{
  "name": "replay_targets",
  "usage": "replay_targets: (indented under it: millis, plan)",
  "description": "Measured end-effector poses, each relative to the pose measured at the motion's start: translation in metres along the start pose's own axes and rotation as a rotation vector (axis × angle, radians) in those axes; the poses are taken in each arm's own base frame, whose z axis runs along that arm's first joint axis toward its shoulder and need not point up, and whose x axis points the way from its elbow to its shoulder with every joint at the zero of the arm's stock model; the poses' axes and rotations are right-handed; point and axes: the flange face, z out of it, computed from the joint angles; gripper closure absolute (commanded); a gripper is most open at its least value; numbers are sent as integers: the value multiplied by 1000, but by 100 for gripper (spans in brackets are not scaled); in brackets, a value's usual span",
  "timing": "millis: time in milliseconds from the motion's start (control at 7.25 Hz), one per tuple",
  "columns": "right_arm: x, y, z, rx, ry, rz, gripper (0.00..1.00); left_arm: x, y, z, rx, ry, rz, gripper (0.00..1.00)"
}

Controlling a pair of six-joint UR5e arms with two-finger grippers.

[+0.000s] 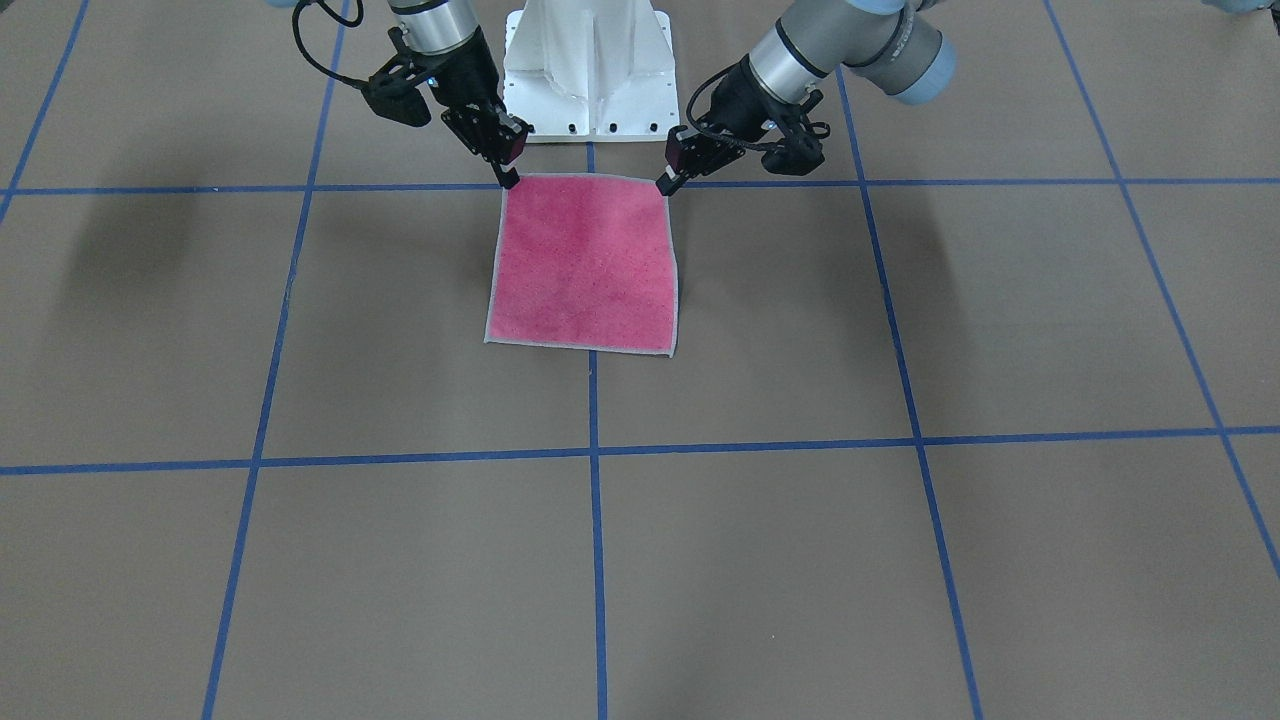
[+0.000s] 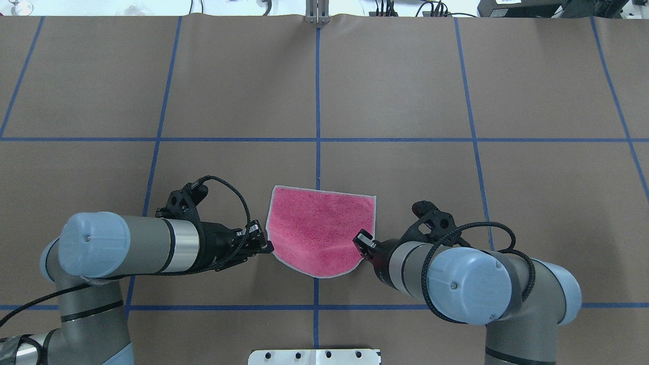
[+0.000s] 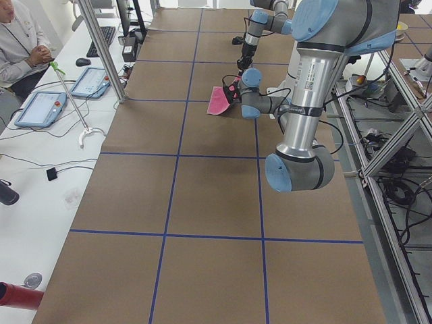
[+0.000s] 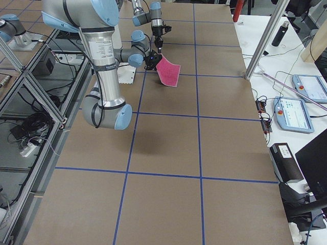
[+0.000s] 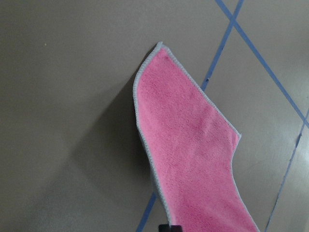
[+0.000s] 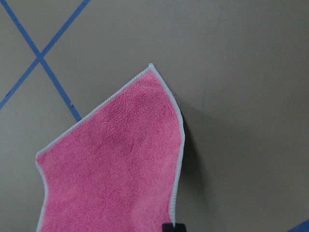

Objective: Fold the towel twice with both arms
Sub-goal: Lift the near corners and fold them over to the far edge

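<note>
Together, left gripper (image 2: 268, 248) and right gripper (image 2: 361, 242) pinch towel (image 2: 319, 233) corners above the blue-taped brown table (image 2: 405, 91).

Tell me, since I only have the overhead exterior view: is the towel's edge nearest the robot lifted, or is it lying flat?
Observer: Lifted. In the exterior right view the towel slopes up from the table, with its far edge resting down and its near edge raised.
Reviewer: Do both grippers actually hold it?
Observer: Yes. The front-facing view shows the left gripper and the right gripper each pinching one raised corner, fingertips closed on the border.
</note>
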Motion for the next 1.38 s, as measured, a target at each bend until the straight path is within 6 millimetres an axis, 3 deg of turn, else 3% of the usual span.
replay_targets:
  millis: [414,1379]
  plan:
    - [-24,-25,36,74,15,14,100,-1,-29,31,74,-42,-16,100]
    - [-39,-60,53,139,29,-22,100,31,-67,44,141,-22,-31,100]
